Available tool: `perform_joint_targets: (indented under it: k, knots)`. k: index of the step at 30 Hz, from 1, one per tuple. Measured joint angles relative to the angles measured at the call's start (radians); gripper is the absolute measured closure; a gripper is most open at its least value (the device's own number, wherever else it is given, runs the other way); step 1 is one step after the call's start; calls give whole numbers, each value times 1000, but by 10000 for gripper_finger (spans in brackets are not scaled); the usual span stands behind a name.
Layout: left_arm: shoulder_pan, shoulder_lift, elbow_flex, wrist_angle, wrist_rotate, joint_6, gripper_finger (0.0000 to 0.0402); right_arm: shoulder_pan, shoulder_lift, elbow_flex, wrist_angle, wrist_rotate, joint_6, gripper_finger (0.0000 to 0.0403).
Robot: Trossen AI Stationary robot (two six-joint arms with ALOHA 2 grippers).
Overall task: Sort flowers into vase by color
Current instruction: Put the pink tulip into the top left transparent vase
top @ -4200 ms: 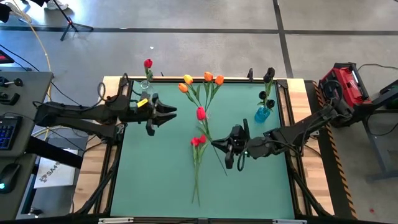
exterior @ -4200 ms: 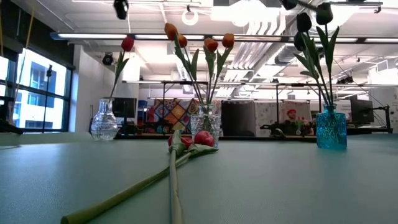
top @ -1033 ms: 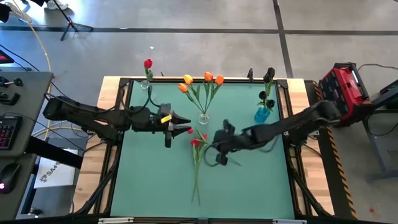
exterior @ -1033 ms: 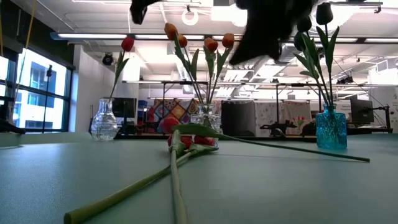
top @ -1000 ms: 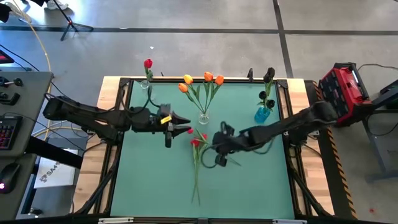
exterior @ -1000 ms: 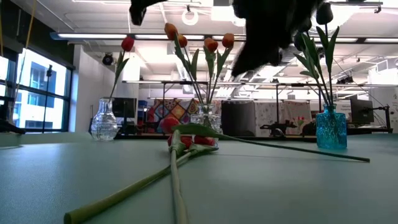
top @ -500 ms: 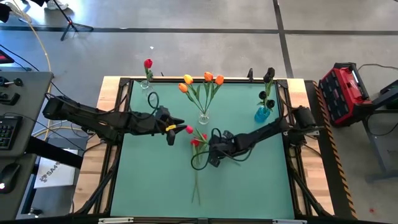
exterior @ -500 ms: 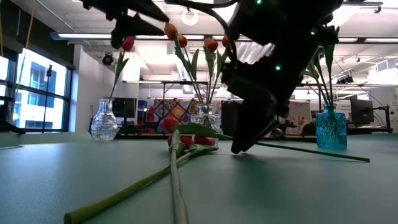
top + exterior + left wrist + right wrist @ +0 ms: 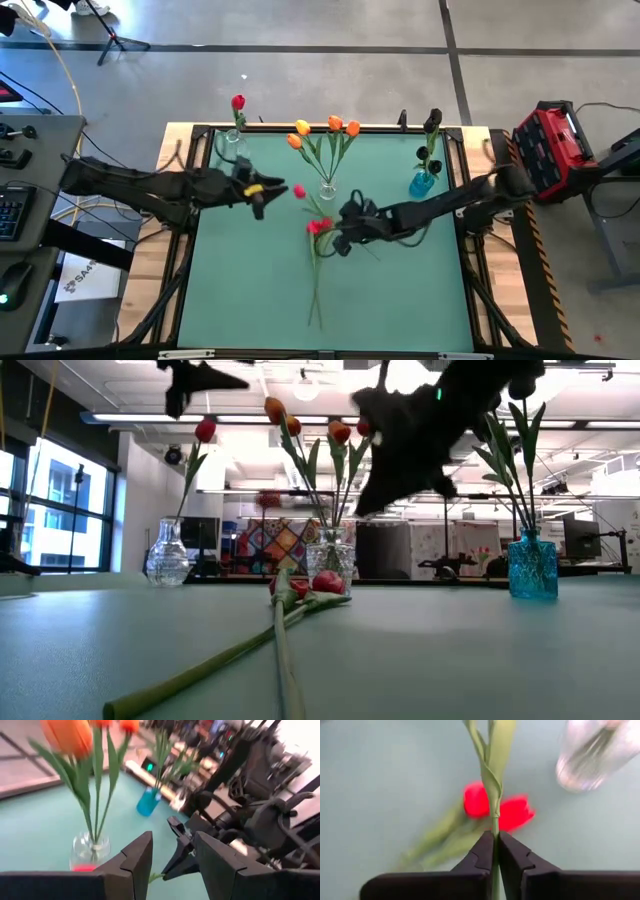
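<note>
Lying nearest the table's front edge, two long green-stemmed red tulips (image 9: 316,250) rest flat on the teal table mat (image 9: 400,290), their stems running toward 6 o'clock and their heads (image 9: 497,810) together near the middle. Just beyond them at 3 o'clock, the right gripper (image 9: 338,243) hangs above the mat, its dark fingers (image 9: 482,855) clenched on the thin green stem of a red tulip (image 9: 493,780) whose head (image 9: 299,190) points toward 10 o'clock. At 9 o'clock the left gripper (image 9: 262,197) hovers close to that head with its fingers (image 9: 137,855) parted, grasping nothing. Farther back, along the far edge, stand three vases: a clear glass vase with one red tulip (image 9: 237,115) at 11 o'clock, a clear glass vase of orange and yellow tulips (image 9: 327,160) at 12, and a blue glass vase of dark tulips (image 9: 424,165) at 1.
</note>
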Motion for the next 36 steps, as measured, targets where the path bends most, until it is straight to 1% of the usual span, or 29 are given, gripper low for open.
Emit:
perform_joint_targets:
  k: [3, 5, 8, 10, 12, 14, 17, 20, 23, 26, 29, 36]
  knots:
    - [10, -75, 0, -24, -17, 19, 266, 0, -94, 0, 7, 74, -17, 398]
    - [14, -108, 0, -40, -34, 29, 266, 1, -152, 0, 40, 114, -60, 400]
    - [16, -117, 0, -33, -41, 36, 266, 11, -226, 0, 155, 157, -181, 401]
    - [16, -101, 0, 5, -30, 39, 266, 16, -258, 0, 247, 161, -272, 401]
    - [16, -75, 0, 79, 2, 59, 266, 16, -270, 0, 332, 138, -370, 402]
    - [16, -47, 0, 177, 37, 112, 266, 15, -274, 0, 399, 99, -431, 402]
    - [16, -5, 0, 347, 96, 228, 266, 10, -274, 0, 456, 34, -478, 402]
    - [16, 31, 0, 461, 151, 325, 266, 3, -274, 0, 483, -3, -486, 402]
    - [16, 58, 0, 529, 202, 377, 266, -1, -274, 0, 519, -58, -493, 402]
    - [16, 82, 0, 599, 237, 411, 266, 0, -274, 0, 516, -76, -492, 403]
    - [25, 100, 0, 653, 255, 412, 266, 0, -274, 0, 516, -79, -493, 403]
    - [47, 131, 0, 696, 309, 384, 274, 0, -274, 0, 516, -93, -490, 403]
